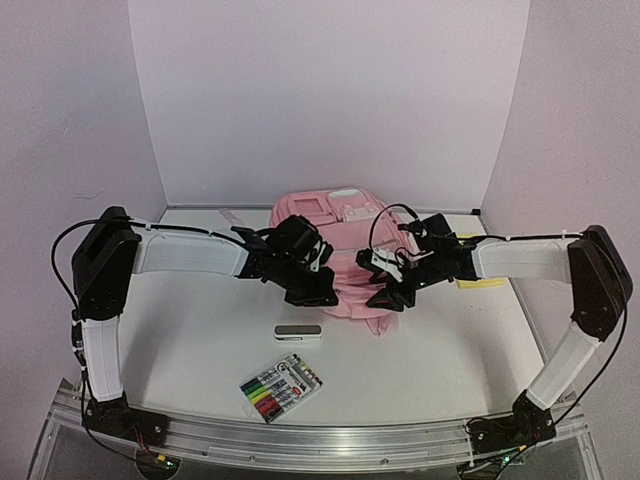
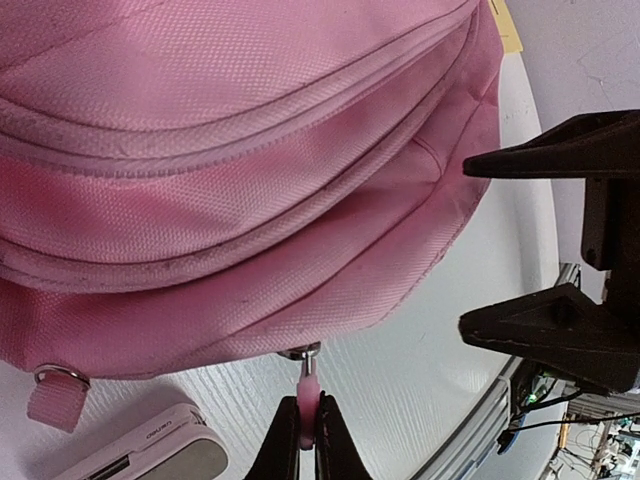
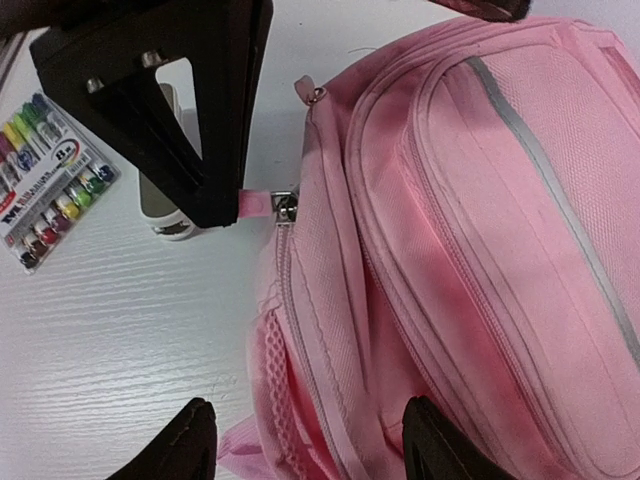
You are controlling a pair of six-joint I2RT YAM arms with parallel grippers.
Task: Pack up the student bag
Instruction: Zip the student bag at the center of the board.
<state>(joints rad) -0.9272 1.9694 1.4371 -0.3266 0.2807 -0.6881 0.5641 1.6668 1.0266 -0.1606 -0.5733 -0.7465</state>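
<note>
The pink student bag (image 1: 300,210) lies flat at mid-table between both arms. My left gripper (image 2: 309,430) is shut on the small pink zipper pull (image 2: 308,392) at the bag's near edge, and the pull's metal slider sits against the fabric. The right wrist view shows the same black fingers (image 3: 190,110) pinching the zipper pull (image 3: 255,203). My right gripper (image 3: 310,440) is open, its fingertips straddling the bag's side by the mesh pocket (image 3: 270,380), holding nothing. The bag's zips look closed.
A pack of coloured markers (image 1: 281,386) lies near the front edge. A small white and grey case (image 1: 298,333) sits just in front of the bag. A yellow sheet (image 1: 480,282) peeks out under the right arm. White walls enclose three sides.
</note>
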